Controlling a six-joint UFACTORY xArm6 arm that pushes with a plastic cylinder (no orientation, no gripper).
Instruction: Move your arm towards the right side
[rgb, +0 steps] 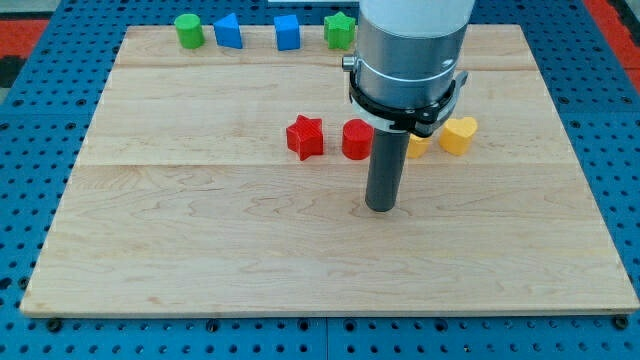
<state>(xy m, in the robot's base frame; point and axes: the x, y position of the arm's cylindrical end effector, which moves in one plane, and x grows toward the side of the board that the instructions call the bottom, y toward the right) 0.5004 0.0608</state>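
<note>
currently my tip (380, 207) rested on the counter (200, 250), just below the red cylinder (356, 139) and clear of it. no jaws were fitted, so their state could not be told. a yellow heart (459, 134) lay toward the view's right.

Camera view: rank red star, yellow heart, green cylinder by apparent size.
1. Red star
2. Yellow heart
3. Green cylinder
Heart and cylinder look close; the cylinder sits farther back, so that order is unsure.

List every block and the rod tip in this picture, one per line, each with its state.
my tip: below red cylinder, touching no block
red star: free
red cylinder: free
yellow heart: free
yellow block: partly hidden
green cylinder: top edge
green star: top edge
</note>
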